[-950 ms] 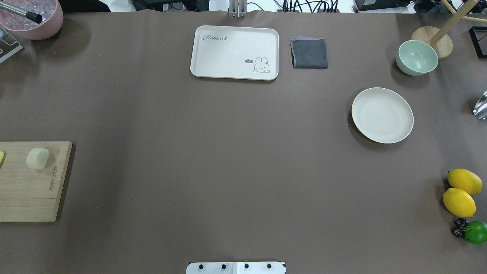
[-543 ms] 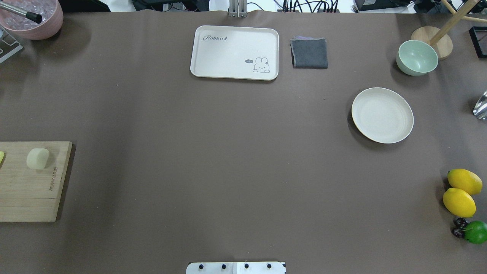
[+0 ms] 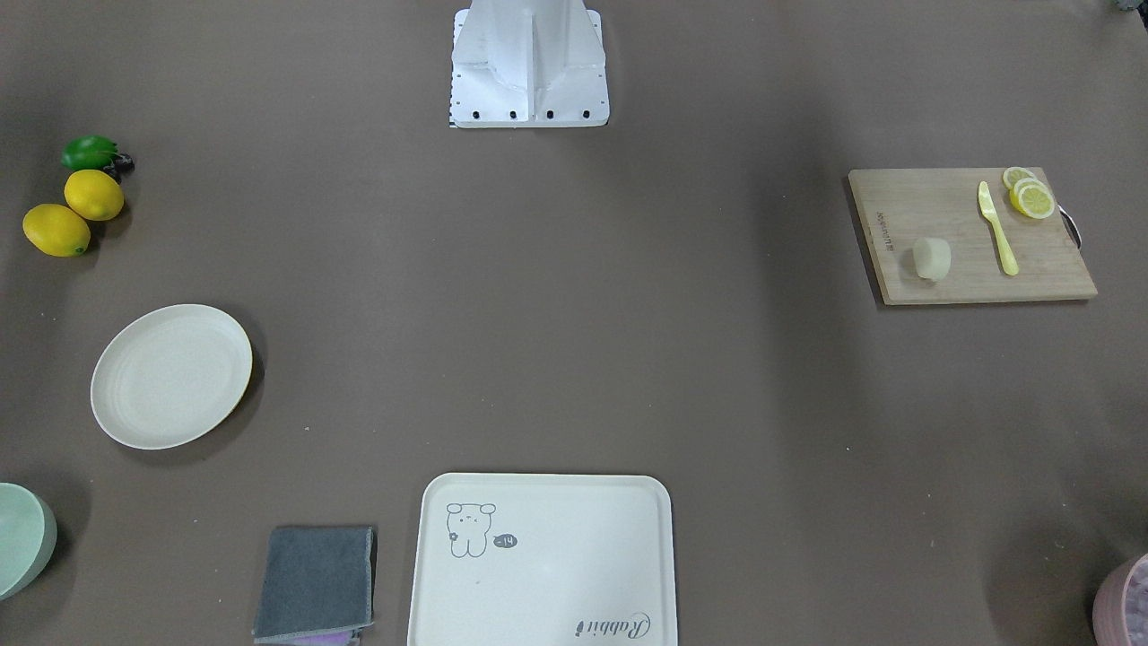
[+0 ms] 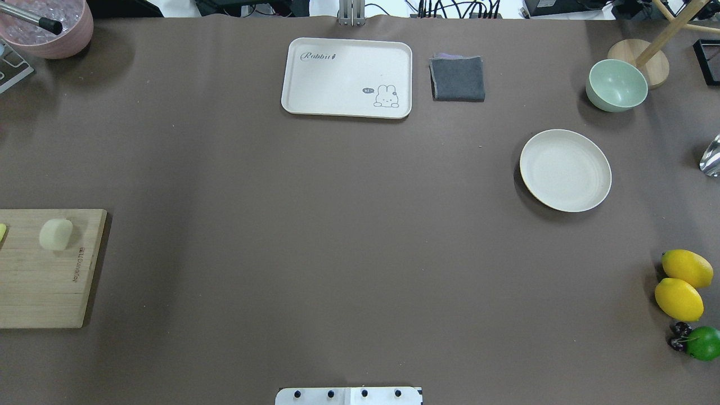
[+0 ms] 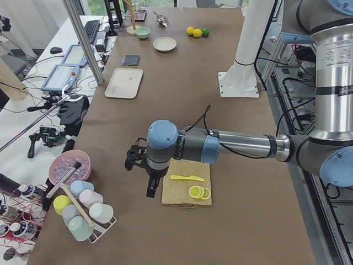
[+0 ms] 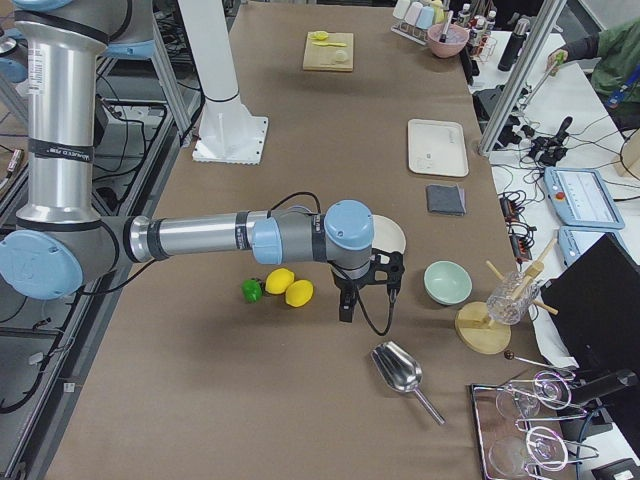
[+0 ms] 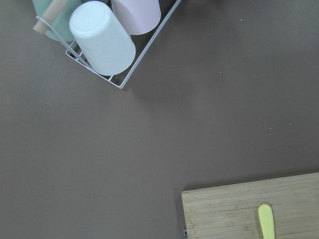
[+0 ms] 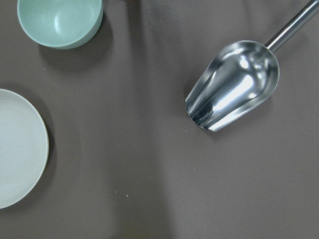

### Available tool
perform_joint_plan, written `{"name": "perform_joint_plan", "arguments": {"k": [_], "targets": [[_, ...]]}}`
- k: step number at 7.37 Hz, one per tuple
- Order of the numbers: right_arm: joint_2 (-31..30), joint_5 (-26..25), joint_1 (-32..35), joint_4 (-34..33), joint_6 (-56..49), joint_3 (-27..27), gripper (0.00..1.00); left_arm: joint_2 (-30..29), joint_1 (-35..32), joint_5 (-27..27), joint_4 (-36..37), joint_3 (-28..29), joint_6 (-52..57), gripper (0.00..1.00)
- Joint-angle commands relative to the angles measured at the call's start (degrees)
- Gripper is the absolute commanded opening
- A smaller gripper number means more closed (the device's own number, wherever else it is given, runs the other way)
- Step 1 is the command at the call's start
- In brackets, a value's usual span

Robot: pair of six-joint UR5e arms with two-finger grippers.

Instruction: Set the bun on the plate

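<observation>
Looked down on a long brown worktop (image 4: 337, 225); found a cluttered white desk (image 5: 16, 116) alongside, beyond an aluminium post (image 5: 83, 44), evenly lit.

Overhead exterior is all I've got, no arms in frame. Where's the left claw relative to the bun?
Observer: Left claw hangs just off the edge of the cutting board, on the cup rack side; open or shut, cannot tell.
Operator: Anything else on that board?
Observer: A yellow knife lies between the bun and the lemon slices.
Operator: And the other arm?
Observer: Right claw hangs close to the plate, by the lemons.
</observation>
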Motion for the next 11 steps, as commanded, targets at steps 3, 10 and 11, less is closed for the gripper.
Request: {"name": "perform_joint_plan", "arguments": {"k": [3,10,11], "targets": [[0.2,0.2,0.0,0.1,0.1,0.1,1.0,0.4,0.0,0.1,-2.4,2.0,-0.2,0.98],[2.3,0.4,-6.3,1.5,3.8,1.3,1.0,0.6,0.1,-5.5,-7.6,3.0,-1.4,0.98],[2.3,-0.2,-9.2,7.1,9.7,1.0,1.0,0.5,0.6,-5.4,-8.8,2.6,-8.0,0.98]]}}
